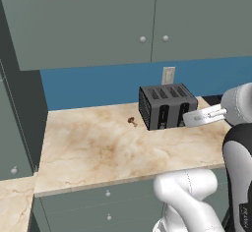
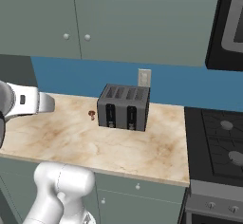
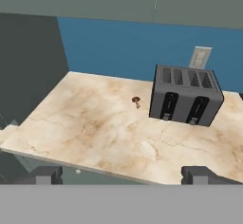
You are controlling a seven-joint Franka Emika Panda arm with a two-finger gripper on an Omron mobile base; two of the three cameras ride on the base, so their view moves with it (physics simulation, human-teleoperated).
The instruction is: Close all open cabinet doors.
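Two shut cabinet doors hang side by side over the counter, the left door [image 1: 83, 19] and the right door [image 1: 206, 14], knobs close together at their lower inner corners. They also top the right base view as the left door [image 2: 33, 14] and right door [image 2: 147, 19]. A further grey-green panel [image 1: 12, 128] with a knob near its bottom stands at the far left, apparently angled out from the wall. My gripper [image 1: 187, 119] [image 2: 51, 103] hovers over the counter's front, well below the doors. It is open and holds nothing, with its fingertips [image 3: 45, 174] wide apart.
A black four-slot toaster [image 1: 167, 105] stands at the back of the marble counter [image 1: 98, 147], below a wall outlet [image 1: 168, 75]. A small brown object [image 1: 132, 121] lies left of it. Drawer fronts [image 1: 108, 201] run under the counter. A stove [image 2: 218, 142] sits to the right.
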